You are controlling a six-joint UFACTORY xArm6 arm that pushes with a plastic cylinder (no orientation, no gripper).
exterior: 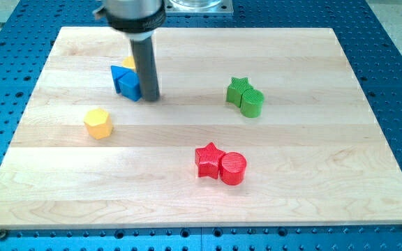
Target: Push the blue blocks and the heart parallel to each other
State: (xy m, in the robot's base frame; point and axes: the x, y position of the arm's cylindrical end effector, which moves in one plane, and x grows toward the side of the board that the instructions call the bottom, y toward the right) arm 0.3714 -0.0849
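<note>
Two blue blocks sit together at the upper left of the wooden board (pixel 306 202). One looks like a triangle (pixel 119 74). The other blue block (pixel 129 87) lies just below and to the right of it, touching it. A small yellow block (pixel 128 63) peeks out just above them, mostly hidden by the blue blocks and the rod, so I cannot make out its shape. My tip (pixel 151 97) rests on the board right against the right side of the lower blue block.
A yellow hexagon (pixel 98 123) lies below and left of the blue blocks. A green star (pixel 237 88) and green cylinder (pixel 252 103) touch at the right of centre. A red star (pixel 208 160) and red cylinder (pixel 233 168) touch at the lower centre.
</note>
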